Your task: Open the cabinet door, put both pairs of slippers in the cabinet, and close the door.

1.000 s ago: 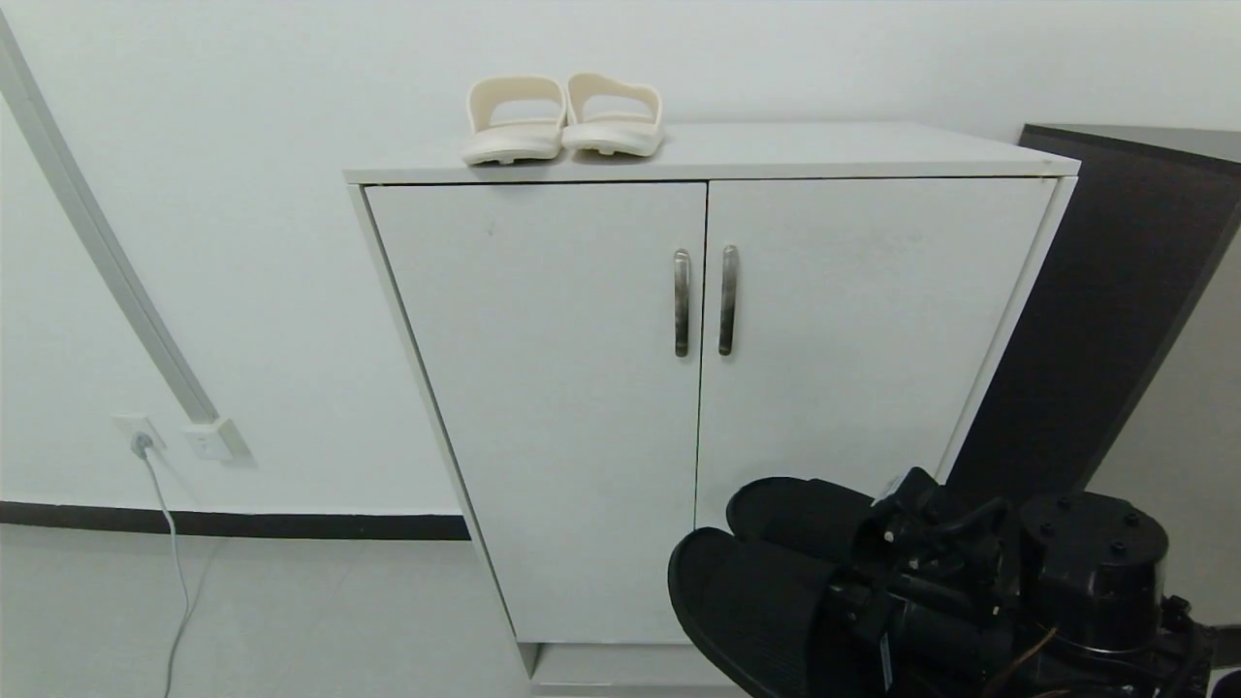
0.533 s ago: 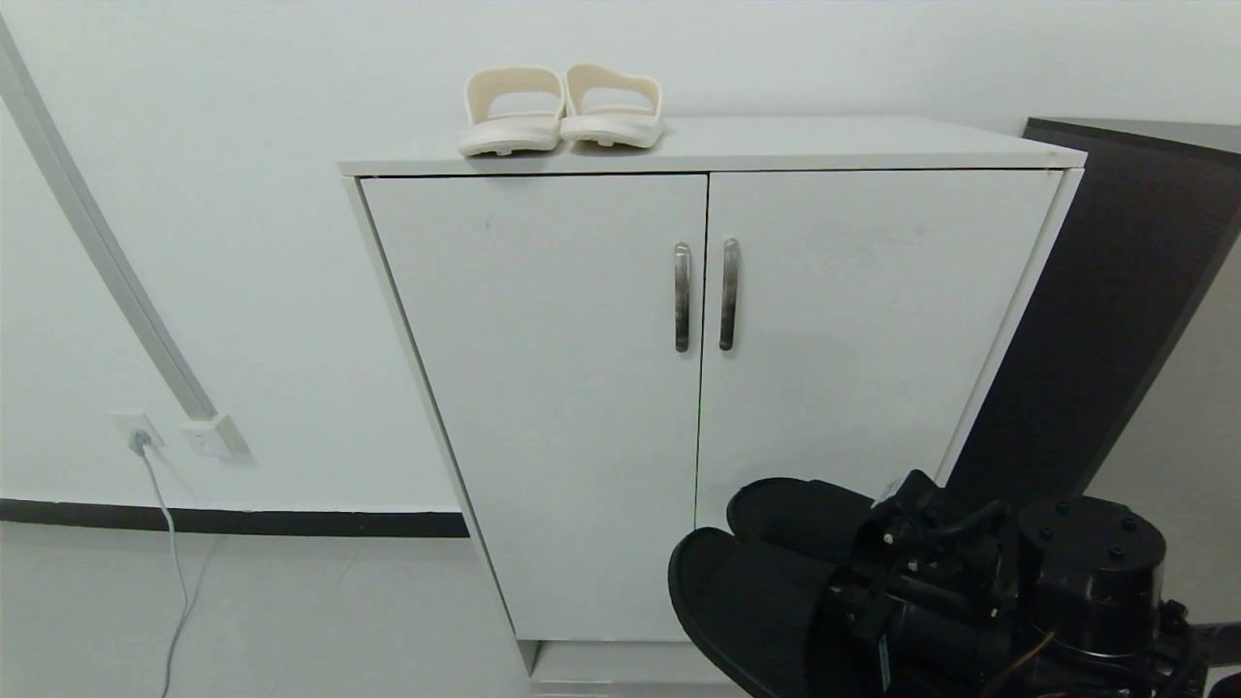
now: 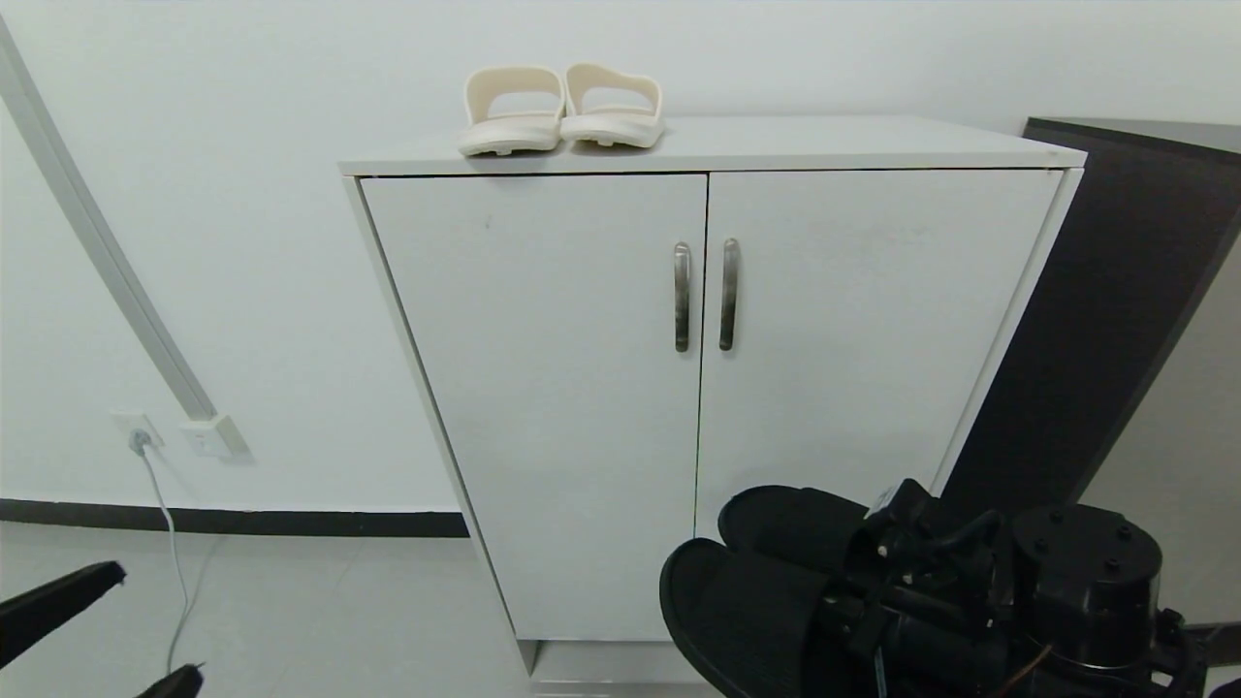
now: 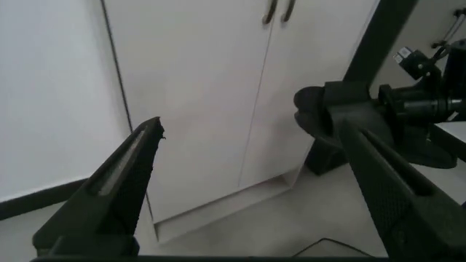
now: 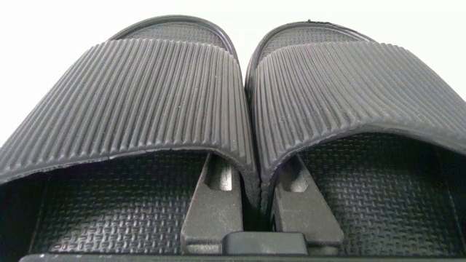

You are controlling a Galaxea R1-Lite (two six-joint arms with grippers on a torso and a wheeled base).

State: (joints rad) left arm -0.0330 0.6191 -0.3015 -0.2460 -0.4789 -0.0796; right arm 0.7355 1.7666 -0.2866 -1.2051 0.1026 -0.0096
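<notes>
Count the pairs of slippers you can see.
2 pairs. The cream pair sits on the cabinet top; the black pair is clamped in the right pincer.

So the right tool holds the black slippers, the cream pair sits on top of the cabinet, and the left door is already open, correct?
No: the head view shows the left door shut. The right tool does hold the black slippers, and the cream pair sits on top of the cabinet.

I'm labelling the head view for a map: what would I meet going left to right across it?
In order: left gripper → cream slippers → left door handle → right door handle → dark cabinet.
</notes>
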